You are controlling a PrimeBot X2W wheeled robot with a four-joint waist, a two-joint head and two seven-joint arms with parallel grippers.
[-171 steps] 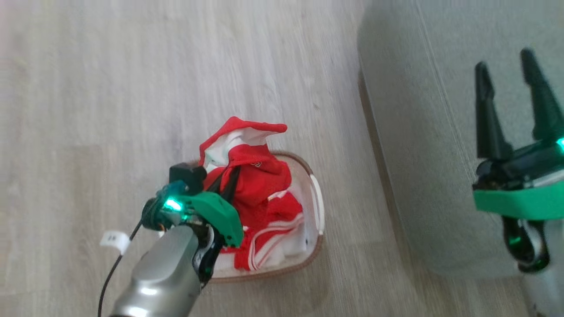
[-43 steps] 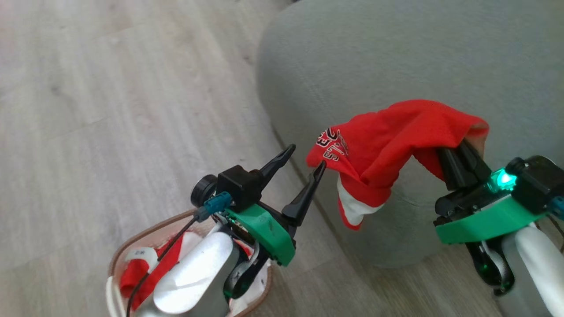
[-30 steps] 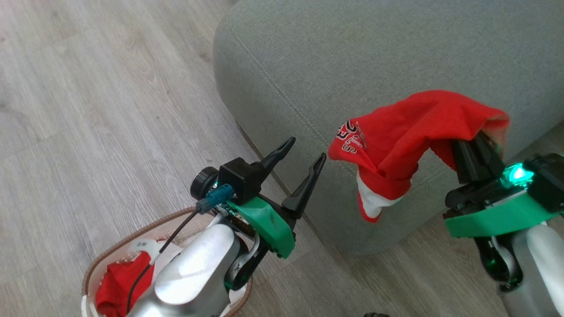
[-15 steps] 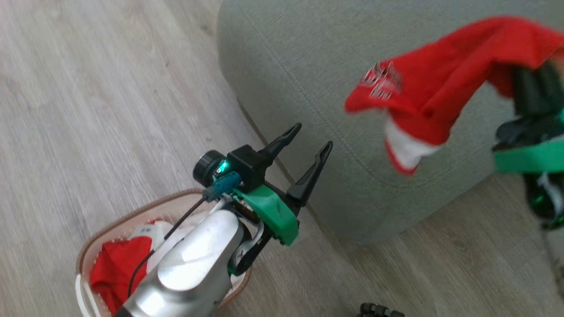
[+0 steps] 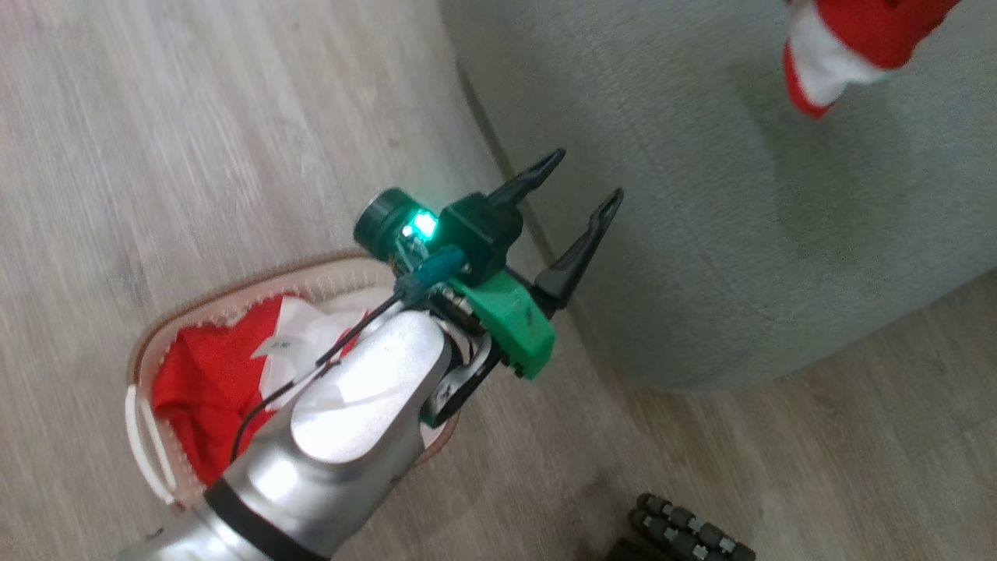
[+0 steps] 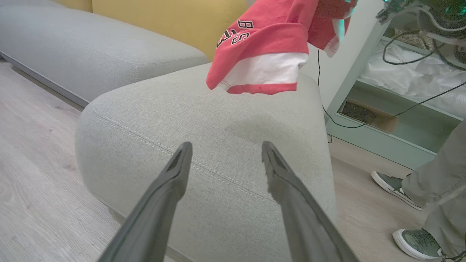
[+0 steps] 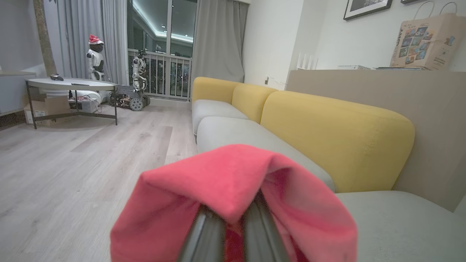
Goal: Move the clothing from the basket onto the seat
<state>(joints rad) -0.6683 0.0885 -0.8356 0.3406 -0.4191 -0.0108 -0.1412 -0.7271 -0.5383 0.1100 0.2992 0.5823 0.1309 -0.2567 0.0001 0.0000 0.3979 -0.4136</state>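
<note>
- right gripper (image 7: 233, 218) pinching the jersey (image 6: 262, 43), dangling above the seat (image 5: 701, 234)
- left gripper (image 5: 587, 175) spread wide, empty, beside the seat
- red clothing (image 5: 202, 382) in basket (image 5: 234, 292) near the seat

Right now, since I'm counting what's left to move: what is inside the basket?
Red and white clothing lies in the basket. The left arm covers its near side, so whatever is beneath cannot be seen.

Soft even light; head view slightly motion-blurred, glare on the pale forearm (image 5: 366, 389).
</note>
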